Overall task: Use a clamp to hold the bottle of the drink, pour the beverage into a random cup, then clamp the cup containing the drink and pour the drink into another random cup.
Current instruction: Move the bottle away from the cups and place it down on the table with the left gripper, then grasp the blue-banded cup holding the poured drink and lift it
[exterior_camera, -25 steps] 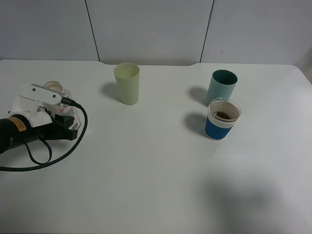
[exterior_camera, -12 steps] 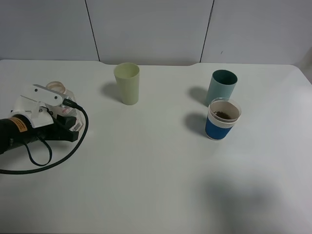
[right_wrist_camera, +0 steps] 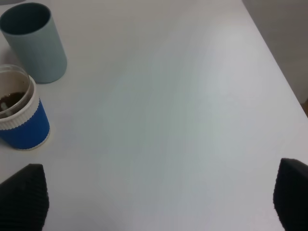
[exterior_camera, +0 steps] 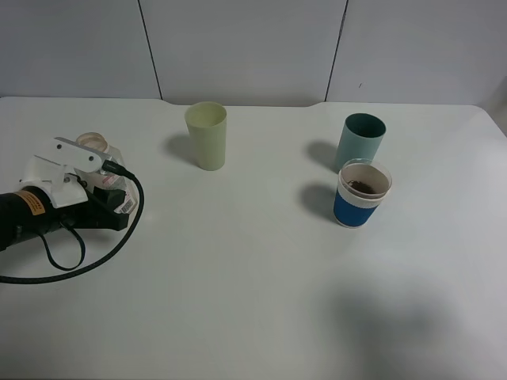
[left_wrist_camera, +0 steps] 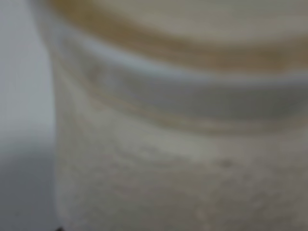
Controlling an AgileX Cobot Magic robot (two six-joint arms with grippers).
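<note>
At the table's left, my left clamp (exterior_camera: 107, 194) is shut on the bottle of the drink (exterior_camera: 97, 158), which stands upright with its round mouth up. The left wrist view is filled by a blurred close-up of the bottle (left_wrist_camera: 168, 144); no fingers show there. The short blue-banded cup (exterior_camera: 361, 194) stands at the right with dark beverage (exterior_camera: 364, 187) in its bottom. Just behind it is the teal tumbler (exterior_camera: 362, 141). My right gripper (right_wrist_camera: 156, 195) is open above the table, to the right of the blue-banded cup (right_wrist_camera: 21, 118) and teal tumbler (right_wrist_camera: 34, 45). The right arm is out of the exterior high view.
A pale yellow-green tumbler (exterior_camera: 207, 135) stands at the back, left of centre. A black cable (exterior_camera: 111, 241) loops from the left arm over the table. The table's right edge (right_wrist_camera: 284, 91) runs close beside the right gripper.
My left gripper and the bottle have shifted slightly to the right, and the cable loop moved with them. The cups have not moved.
</note>
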